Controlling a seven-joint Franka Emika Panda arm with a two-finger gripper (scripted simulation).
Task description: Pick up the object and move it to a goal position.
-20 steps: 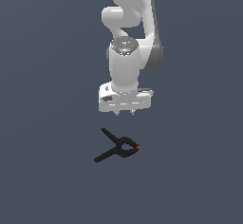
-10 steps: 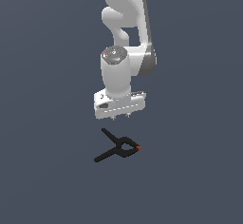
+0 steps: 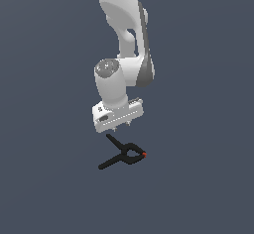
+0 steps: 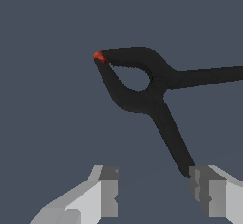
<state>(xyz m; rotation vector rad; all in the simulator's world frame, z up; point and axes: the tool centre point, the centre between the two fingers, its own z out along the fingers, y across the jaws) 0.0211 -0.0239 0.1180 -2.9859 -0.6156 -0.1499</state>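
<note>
The object is a small black spring clamp (image 3: 125, 155) lying flat on the dark floor, its two thin handles splayed toward the exterior view's left and its orange-red tip toward the right. In the wrist view the clamp (image 4: 152, 90) shows all but the end of one handle, looped jaw and red tip included. My gripper (image 3: 122, 125) hangs just above the clamp's upper handle, fingers pointing down. The gripper (image 4: 154, 190) stands open, nothing between its fingers (image 4: 108, 187), and the end of one handle reaches one finger.
The white arm (image 3: 124, 44) rises behind the gripper. The floor (image 3: 198, 178) is a plain dark grey surface with no other objects in view.
The arm has come down and shifted toward the clamp, bringing the gripper from well above it to just over its upper handle. The clamp has not moved.
</note>
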